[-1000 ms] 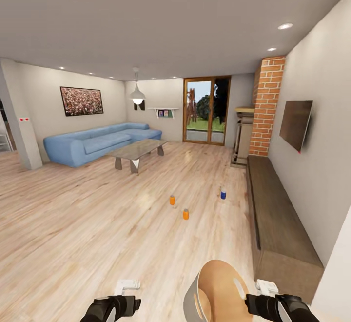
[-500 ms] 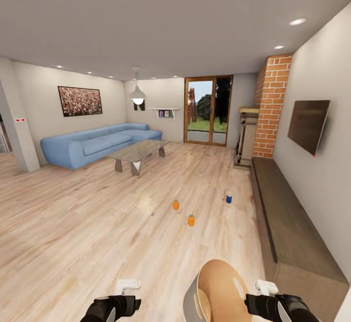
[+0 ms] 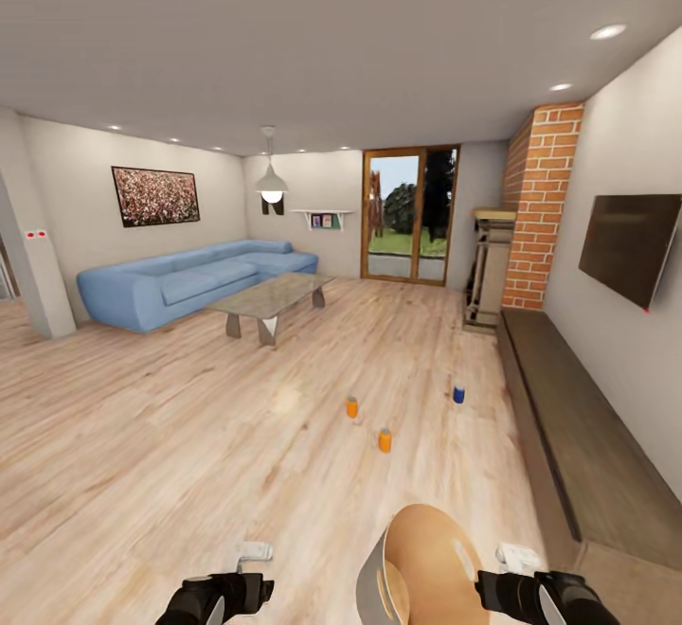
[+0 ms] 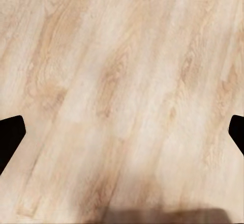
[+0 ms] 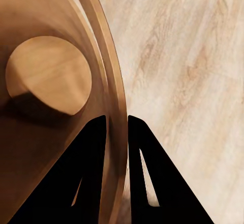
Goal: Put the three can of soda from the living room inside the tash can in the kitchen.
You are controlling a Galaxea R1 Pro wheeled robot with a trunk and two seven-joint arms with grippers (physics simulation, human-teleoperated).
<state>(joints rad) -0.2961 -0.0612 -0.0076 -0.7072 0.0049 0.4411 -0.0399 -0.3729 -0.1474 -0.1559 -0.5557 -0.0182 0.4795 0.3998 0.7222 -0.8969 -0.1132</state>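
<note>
Three soda cans stand on the light wood floor ahead in the head view: one orange can (image 3: 351,406), a nearer orange can (image 3: 385,439) and a dark blue can (image 3: 458,395) to the right. The trash can (image 3: 421,568), grey outside and tan inside, is tilted at the bottom centre. My right gripper (image 5: 117,124) is shut on its rim, one finger inside and one outside; its round wooden bottom (image 5: 48,76) shows. In the head view the right gripper (image 3: 497,592) sits at the bin's right edge. My left gripper (image 4: 122,132) is open over bare floor, low on the left (image 3: 248,592).
A blue sofa (image 3: 180,279) and a glass coffee table (image 3: 270,295) stand at the far left. A long low dark cabinet (image 3: 568,417) runs along the right wall under a black TV (image 3: 630,246), past a brick column (image 3: 540,208). Open floor lies between me and the cans.
The whole view has shifted: the camera has moved forward and the cans now look nearer and lower. Both arms and the held trash can keep their places in the picture.
</note>
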